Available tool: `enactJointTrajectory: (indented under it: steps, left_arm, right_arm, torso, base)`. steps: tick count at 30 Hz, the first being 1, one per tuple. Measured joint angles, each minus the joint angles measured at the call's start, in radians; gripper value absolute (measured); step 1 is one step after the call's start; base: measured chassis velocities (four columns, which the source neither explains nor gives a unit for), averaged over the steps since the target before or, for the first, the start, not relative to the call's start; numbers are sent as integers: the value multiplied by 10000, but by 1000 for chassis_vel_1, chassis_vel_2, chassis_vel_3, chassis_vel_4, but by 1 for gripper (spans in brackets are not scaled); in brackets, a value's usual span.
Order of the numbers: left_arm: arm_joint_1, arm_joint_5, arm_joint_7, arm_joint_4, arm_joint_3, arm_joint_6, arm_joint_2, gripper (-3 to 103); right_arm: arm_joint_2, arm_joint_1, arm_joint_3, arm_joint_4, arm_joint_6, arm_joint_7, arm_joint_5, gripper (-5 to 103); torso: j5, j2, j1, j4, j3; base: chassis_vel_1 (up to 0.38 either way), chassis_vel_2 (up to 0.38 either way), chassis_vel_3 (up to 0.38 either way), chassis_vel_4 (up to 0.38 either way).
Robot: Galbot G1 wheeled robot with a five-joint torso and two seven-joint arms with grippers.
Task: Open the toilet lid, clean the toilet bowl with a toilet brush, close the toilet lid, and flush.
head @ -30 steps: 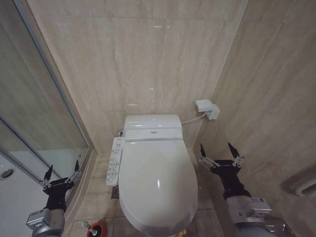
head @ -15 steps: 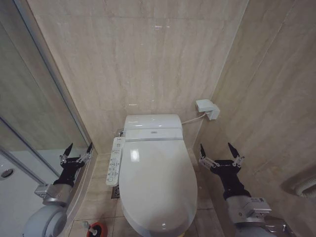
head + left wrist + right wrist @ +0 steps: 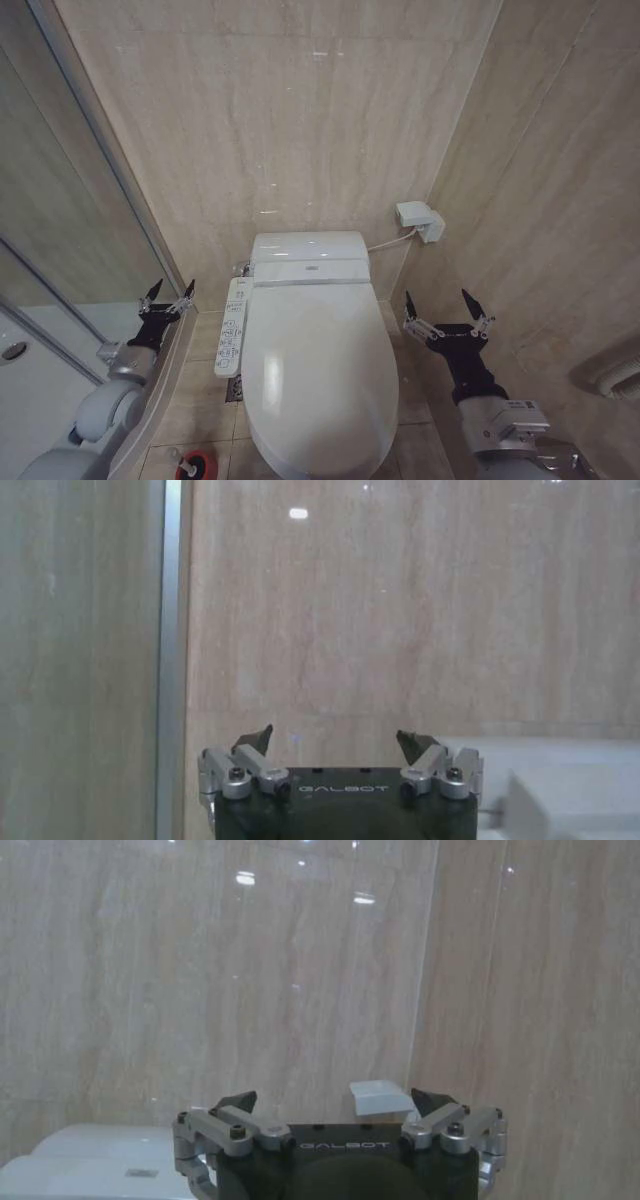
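Porcelain and glossy plastic fill the corner: the toilet lid (image 3: 318,375), a smooth white oval, lies shut over the bowl, between the glass shower partition (image 3: 70,230) and the veined beige tile wall (image 3: 290,110). The left gripper (image 3: 168,292) hangs beside the side control panel (image 3: 233,325), fingers spread and holding nothing; the right gripper (image 3: 447,300) hovers near the right wall, likewise released. Moving the left arm looks like the step in hand. Lifting the lid would go best by hooking the front edge from below, since the slick curved top offers little grip. The toilet brush (image 3: 178,459), thin white handle, stands in its red cup holder (image 3: 198,466) on the floor.
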Motion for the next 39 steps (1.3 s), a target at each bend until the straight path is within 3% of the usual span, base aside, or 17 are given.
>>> enactJointTrajectory:
  steps: [11,16,20,23,24,30,31,37,38,39]
  left_arm:
    - [-2588,-56,374,2113,1135,-145,108,84]
    - [-3811,-225,920,3412,1714,-192,72,83]
    - [-3897,-264,1102,3647,1776,-192,195,83]
    - [-4041,-269,1170,3791,1903,-190,210,83]
    - [-4148,-270,1181,3877,1999,-189,209,76]
    - [-4583,-256,1299,4276,2527,-293,202,76]
    - [-4727,-249,1388,4425,2715,-365,217,49]
    - [-5039,-224,1748,4708,3298,-611,283,49]
    - [-5070,-198,1928,4752,3432,-729,326,23]
    - [-5085,-171,2021,4779,3492,-780,350,23]
  right_arm:
    - [1,0,0,0,0,0,0,100]
    - [0,1,1,0,0,0,0,100]
    - [1,1,1,0,0,1,0,100]
    - [0,1,1,0,0,0,0,100]
    - [1,1,1,0,0,0,0,100]
    - [0,1,1,0,0,1,0,100]
    - [1,1,1,0,0,0,0,100]
    - [1,1,1,0,0,1,0,100]
    - [0,1,1,0,0,1,0,100]
    - [1,1,1,0,0,1,0,100]
  torso:
    - [3,0,1,-2,0]
    - [3,0,1,-7,-1]
    - [4,0,-1,4,-1]
    - [2,0,-1,3,-1]
    - [3,0,-1,0,-1]
    - [4,0,-1,-4,-1]
    - [3,0,-1,-2,-1]
    - [3,0,0,-4,-1]
    - [3,0,0,-3,-1]
    - [4,0,0,-3,-1]
  base:
    - [0,0,0,0]
    - [0,0,0,0]
    - [0,0,0,0]
    - [0,0,0,0]
    - [0,0,0,0]
    - [0,0,0,0]
    - [0,0,0,0]
    - [0,0,0,0]
    - [0,0,0,0]
    - [0,0,0,0]
